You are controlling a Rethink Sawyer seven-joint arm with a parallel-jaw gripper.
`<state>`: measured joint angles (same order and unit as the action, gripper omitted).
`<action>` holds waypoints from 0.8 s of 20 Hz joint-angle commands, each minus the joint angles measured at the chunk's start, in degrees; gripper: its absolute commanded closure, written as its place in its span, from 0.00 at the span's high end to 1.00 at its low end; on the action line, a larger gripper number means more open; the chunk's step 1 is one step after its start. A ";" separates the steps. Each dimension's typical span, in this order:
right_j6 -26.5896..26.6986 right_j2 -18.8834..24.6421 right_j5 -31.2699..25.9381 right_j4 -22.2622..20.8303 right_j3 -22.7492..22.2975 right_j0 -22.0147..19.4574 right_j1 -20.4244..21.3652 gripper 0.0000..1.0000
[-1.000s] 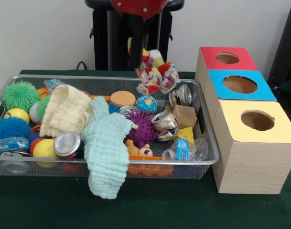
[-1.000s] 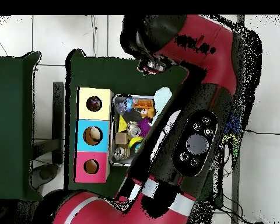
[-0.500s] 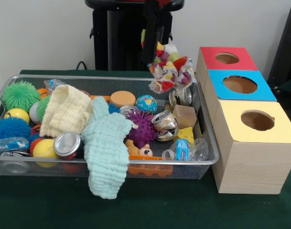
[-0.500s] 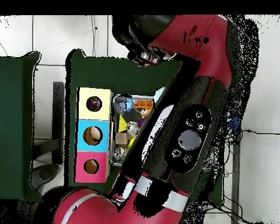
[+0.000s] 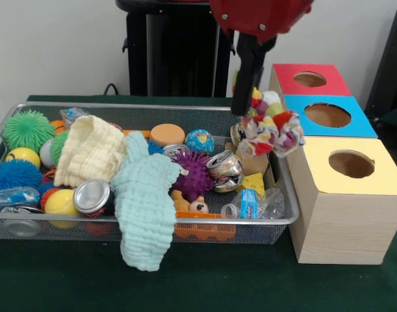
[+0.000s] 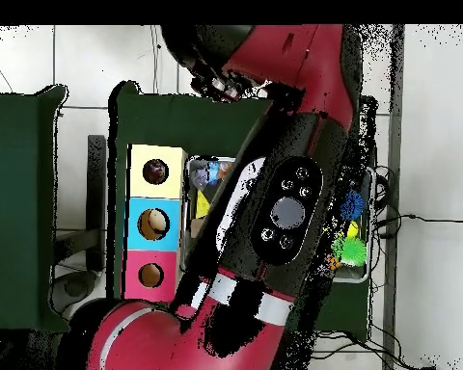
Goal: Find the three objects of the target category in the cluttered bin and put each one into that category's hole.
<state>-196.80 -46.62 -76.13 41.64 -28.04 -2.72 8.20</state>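
We see the robot's black gripper [image 5: 249, 107] hanging from the red and black arm [image 5: 260, 16] over the right end of the wire mesh bin [image 5: 185, 224], its fingers clamped on a bunched scrap of multicoloured patchwork cloth [image 5: 271, 130]. The cloth dangles in the air above the bin's right rim, just beside the wooden box with the blue top and round hole [image 5: 328, 116] and close to the wooden box with the yellow top [image 5: 349, 195]; the wooden box with the red top [image 5: 308, 79] stands behind them. In the bin lie a pale mint green waffle cloth [image 5: 145, 201] draped over the front rim, a cream knitted cloth [image 5: 91, 151], a purple spiky ball [image 5: 193, 175], crushed silver cans [image 5: 225, 170], a green spiky ball [image 5: 28, 129] and a blue spiky ball [image 5: 15, 175]. In the overhead view the arm [image 6: 274, 193] covers most of the bin, and the three holes show along its side.
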 commanded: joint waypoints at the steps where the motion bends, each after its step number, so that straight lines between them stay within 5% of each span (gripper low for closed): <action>1: -21.52 -1.54 -5.76 2.73 3.09 -0.26 -5.43 0.00; 8: -23.11 -3.14 -6.68 4.96 5.10 -0.75 -7.22 0.00; 16: -27.87 -10.01 -10.73 12.49 13.67 -3.38 -10.94 0.00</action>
<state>-202.99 -52.42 -77.72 49.01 -19.02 -3.33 0.74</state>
